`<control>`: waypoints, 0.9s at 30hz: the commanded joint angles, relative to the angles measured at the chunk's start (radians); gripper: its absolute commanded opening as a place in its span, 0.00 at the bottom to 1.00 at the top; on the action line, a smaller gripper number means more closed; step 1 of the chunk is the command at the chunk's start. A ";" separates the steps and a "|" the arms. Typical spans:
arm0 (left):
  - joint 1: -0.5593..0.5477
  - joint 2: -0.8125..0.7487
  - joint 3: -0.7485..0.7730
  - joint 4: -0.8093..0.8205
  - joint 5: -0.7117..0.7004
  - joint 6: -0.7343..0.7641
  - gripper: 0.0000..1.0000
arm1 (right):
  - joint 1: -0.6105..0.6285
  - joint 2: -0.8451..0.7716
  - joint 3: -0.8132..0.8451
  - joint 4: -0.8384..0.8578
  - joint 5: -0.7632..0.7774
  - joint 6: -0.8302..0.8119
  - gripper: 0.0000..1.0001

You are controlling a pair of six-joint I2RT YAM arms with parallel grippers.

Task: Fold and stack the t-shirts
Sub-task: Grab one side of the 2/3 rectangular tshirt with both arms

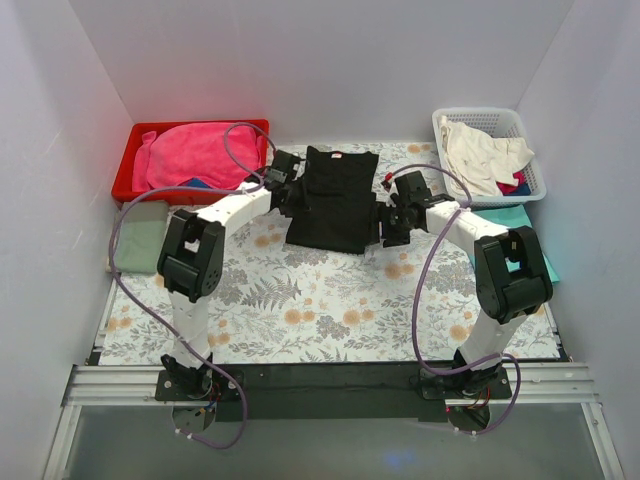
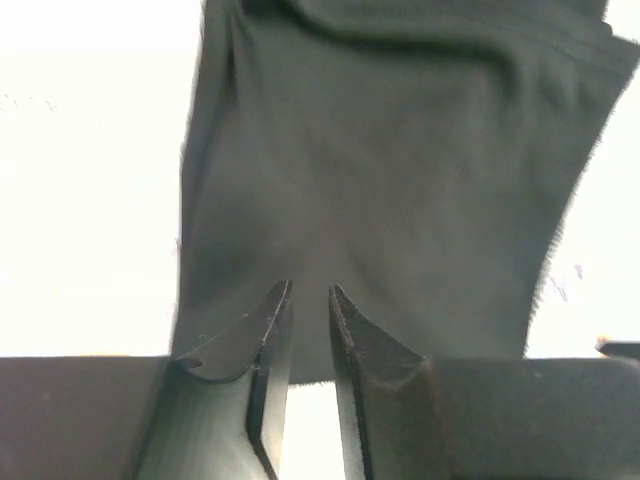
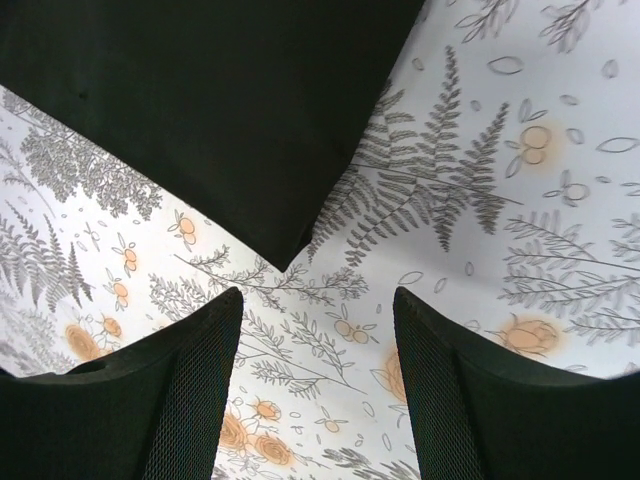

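Table point(image 1: 300, 300): L hand point(image 2: 309, 287) ajar at tee point(image 2: 400, 180)

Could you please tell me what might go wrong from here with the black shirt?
The left gripper stands only narrowly open at the edge of the black t-shirt; pulling away could snag the fabric and undo the fold. The right gripper is open just short of the shirt's corner; moving forward could push and rumple it.

Top camera high behind arm bases point(image 1: 190, 385), looks down over whole table point(image 1: 300, 310). Left wrist very close on black t-shirt point(image 2: 400, 180). Right wrist close too, same shirt upper left.
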State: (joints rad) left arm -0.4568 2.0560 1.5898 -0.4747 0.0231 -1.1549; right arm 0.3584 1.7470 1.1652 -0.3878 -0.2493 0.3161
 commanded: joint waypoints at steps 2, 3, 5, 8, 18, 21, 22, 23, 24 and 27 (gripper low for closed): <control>0.046 -0.172 -0.142 0.070 0.161 -0.032 0.22 | -0.001 -0.034 -0.048 0.139 -0.091 0.038 0.67; 0.059 -0.186 -0.168 0.082 0.184 -0.048 0.22 | 0.001 -0.032 -0.059 0.150 -0.096 0.044 0.67; 0.101 -0.207 -0.224 0.123 0.266 -0.052 0.22 | 0.001 -0.023 -0.067 0.178 -0.102 0.060 0.68; 0.142 -0.206 -0.269 0.169 0.358 -0.057 0.23 | 0.002 -0.011 -0.082 0.214 -0.114 0.074 0.67; 0.211 -0.155 -0.318 0.200 0.524 -0.042 0.23 | 0.007 0.043 -0.088 0.273 -0.140 0.115 0.66; 0.213 -0.155 -0.340 0.188 0.531 -0.028 0.24 | 0.008 0.049 -0.096 0.279 -0.143 0.123 0.66; 0.214 -0.151 -0.347 0.183 0.526 -0.025 0.24 | 0.011 0.054 -0.098 0.280 -0.146 0.124 0.66; 0.216 -0.152 -0.355 0.183 0.522 -0.022 0.24 | 0.010 0.054 -0.104 0.283 -0.145 0.126 0.66; 0.219 -0.155 -0.373 0.183 0.506 -0.019 0.24 | 0.011 0.055 -0.104 0.288 -0.145 0.127 0.66; 0.224 -0.166 -0.405 0.192 0.473 -0.012 0.24 | 0.014 0.062 -0.102 0.290 -0.145 0.127 0.66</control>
State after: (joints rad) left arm -0.2443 1.9087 1.2137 -0.2871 0.5076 -1.1908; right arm 0.3630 1.7912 1.0729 -0.1349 -0.3733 0.4343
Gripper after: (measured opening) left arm 0.237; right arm 0.657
